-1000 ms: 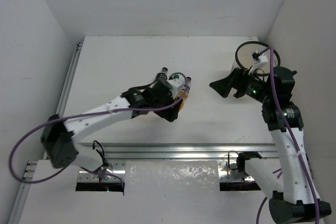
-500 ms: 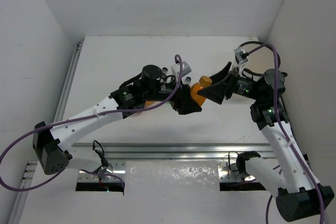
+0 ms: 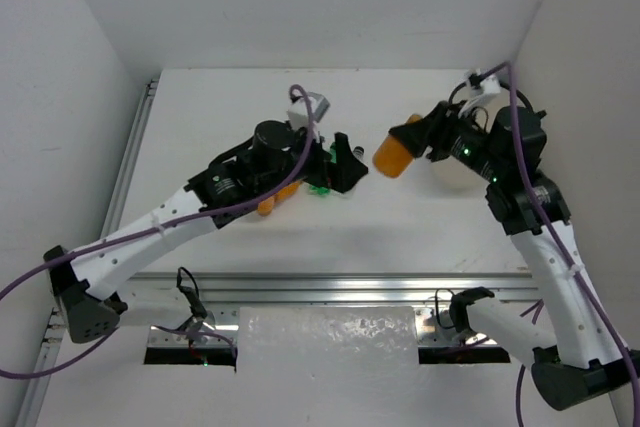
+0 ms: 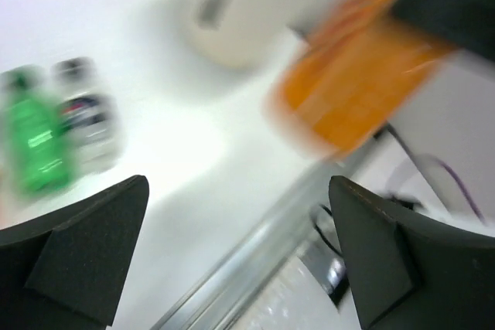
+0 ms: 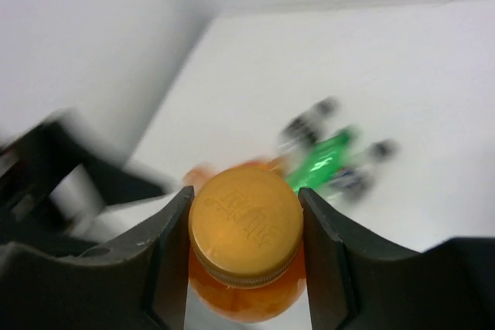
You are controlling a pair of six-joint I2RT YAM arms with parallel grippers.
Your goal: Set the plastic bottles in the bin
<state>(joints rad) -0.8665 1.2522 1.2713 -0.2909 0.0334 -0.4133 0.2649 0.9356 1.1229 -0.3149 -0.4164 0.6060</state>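
The orange-filled plastic bottle [image 3: 392,154], right of centre in the top view, has a matching orange cap. The right tool [image 5: 246,229] and the left tool [image 4: 237,183] are both matte black. The small green plastic bottle [image 4: 35,141] is bright green. The counter [image 4: 178,144] is white, and the left arm [image 3: 140,232] is white with black joints.
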